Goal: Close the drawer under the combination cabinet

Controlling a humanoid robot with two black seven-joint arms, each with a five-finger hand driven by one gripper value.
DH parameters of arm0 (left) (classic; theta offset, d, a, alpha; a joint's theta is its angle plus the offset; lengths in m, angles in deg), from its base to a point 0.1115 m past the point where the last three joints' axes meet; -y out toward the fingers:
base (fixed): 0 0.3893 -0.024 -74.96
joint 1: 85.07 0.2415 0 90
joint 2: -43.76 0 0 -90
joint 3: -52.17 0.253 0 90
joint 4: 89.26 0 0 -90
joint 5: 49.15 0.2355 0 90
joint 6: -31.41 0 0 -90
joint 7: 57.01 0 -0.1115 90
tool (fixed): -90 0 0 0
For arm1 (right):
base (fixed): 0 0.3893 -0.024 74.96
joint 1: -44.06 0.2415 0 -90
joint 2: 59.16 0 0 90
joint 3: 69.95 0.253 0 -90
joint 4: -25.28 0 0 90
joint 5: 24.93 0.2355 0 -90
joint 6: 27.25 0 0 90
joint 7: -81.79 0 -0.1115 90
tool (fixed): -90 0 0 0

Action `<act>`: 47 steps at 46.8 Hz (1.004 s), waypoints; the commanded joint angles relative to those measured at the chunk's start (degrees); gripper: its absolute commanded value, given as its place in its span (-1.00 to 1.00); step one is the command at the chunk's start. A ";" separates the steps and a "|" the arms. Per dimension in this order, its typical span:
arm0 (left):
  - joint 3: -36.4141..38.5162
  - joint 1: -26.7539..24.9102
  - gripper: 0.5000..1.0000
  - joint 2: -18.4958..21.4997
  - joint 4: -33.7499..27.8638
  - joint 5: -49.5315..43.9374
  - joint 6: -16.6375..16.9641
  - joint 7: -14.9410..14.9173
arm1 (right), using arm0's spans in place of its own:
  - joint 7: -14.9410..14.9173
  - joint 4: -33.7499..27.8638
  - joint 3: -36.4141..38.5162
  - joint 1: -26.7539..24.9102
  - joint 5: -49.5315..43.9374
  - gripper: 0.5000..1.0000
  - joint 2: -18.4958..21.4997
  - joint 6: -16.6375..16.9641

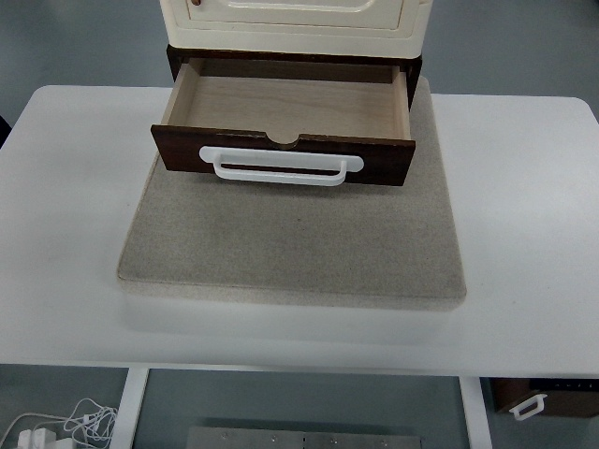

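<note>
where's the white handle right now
In the head view the white handle sits on the dark front panel of the open drawer, upper centre of the picture, under the cream cabinet and above the grey mat.

matt pale wood drawer (285,103), glossy white plastic handle (281,166), rough mat (290,243).

The drawer (285,126) stands pulled out toward the bench's near edge, wide open; its inside is pale wood and holds nothing that shows; its front panel is dark brown, with a small half-round notch in the middle of the top edge; a white bar handle (281,166) runs across that front, lying level; the combination cabinet (295,23) above is cream-coloured with a dark brown base, cut off by the picture's top edge; the drawer's back end sits under it.
</note>
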State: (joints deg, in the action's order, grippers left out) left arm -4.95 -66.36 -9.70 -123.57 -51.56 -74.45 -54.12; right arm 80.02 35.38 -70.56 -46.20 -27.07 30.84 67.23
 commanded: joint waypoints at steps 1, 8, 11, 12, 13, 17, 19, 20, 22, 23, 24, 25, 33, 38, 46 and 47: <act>-0.01 0.01 0.99 2.39 -5.31 0.99 0.22 0.01 | 0.01 0.00 0.00 0.00 -0.06 0.81 0.00 0.00; -0.01 0.71 0.99 4.94 -13.31 3.19 0.39 0.09 | 0.01 0.00 0.00 0.00 0.03 0.81 0.00 0.00; -0.01 1.06 0.99 6.34 -16.74 3.46 0.48 0.09 | 0.01 0.00 0.00 0.00 0.03 0.81 0.00 0.00; -0.01 1.15 0.99 6.78 -17.71 3.63 0.40 0.09 | 0.01 0.00 0.00 0.00 0.03 0.81 0.00 0.00; -0.01 1.15 0.99 7.22 -18.41 3.81 0.39 0.09 | 0.01 0.00 0.00 0.00 0.03 0.81 0.00 0.00; -0.01 1.06 0.99 7.93 -20.26 5.04 0.04 0.09 | 0.01 0.00 0.00 0.00 -0.06 0.81 0.00 0.00; -0.01 1.06 0.99 8.28 -21.67 5.91 -0.13 0.01 | 0.01 0.00 0.00 0.00 -0.06 0.81 0.00 0.00; 0.08 1.06 0.99 8.46 -22.54 6.44 -0.13 0.01 | 0.01 0.00 0.00 0.00 0.03 0.81 0.00 0.00; 0.08 1.15 0.99 8.89 -24.21 7.23 -0.13 0.01 | 0.01 0.00 0.00 0.00 0.03 0.81 0.00 0.00; 0.08 1.15 0.99 9.16 -25.00 7.58 -0.13 0.01 | 0.01 0.00 0.00 0.00 -0.06 0.81 0.00 0.00; 0.25 1.15 0.99 9.25 -25.97 7.94 -0.13 0.01 | 0.01 0.00 0.00 0.00 -0.06 0.81 0.00 0.00; 0.69 1.15 0.99 9.42 -26.85 8.29 -0.13 0.01 | 0.01 0.00 0.00 0.00 0.03 0.81 0.00 0.00; 6.75 1.24 0.99 11.18 -34.76 9.08 0.31 0.09 | 0.01 0.00 0.00 0.00 0.03 0.81 0.00 0.00; 9.92 1.24 0.99 12.06 -39.33 9.17 0.39 0.09 | 0.01 0.00 0.00 0.00 0.03 0.81 0.00 0.00; 12.82 1.15 0.99 12.94 -44.26 10.22 0.39 0.01 | 0.01 0.00 0.00 0.00 0.03 0.81 0.00 0.00; 13.08 1.15 0.99 13.03 -44.70 10.66 0.31 0.01 | 0.01 0.00 0.00 0.00 0.03 0.81 0.00 0.00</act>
State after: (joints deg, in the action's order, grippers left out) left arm 7.38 -65.16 3.13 -166.71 -42.04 -74.06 -54.02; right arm 80.03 35.38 -70.57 -46.20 -27.06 30.84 67.23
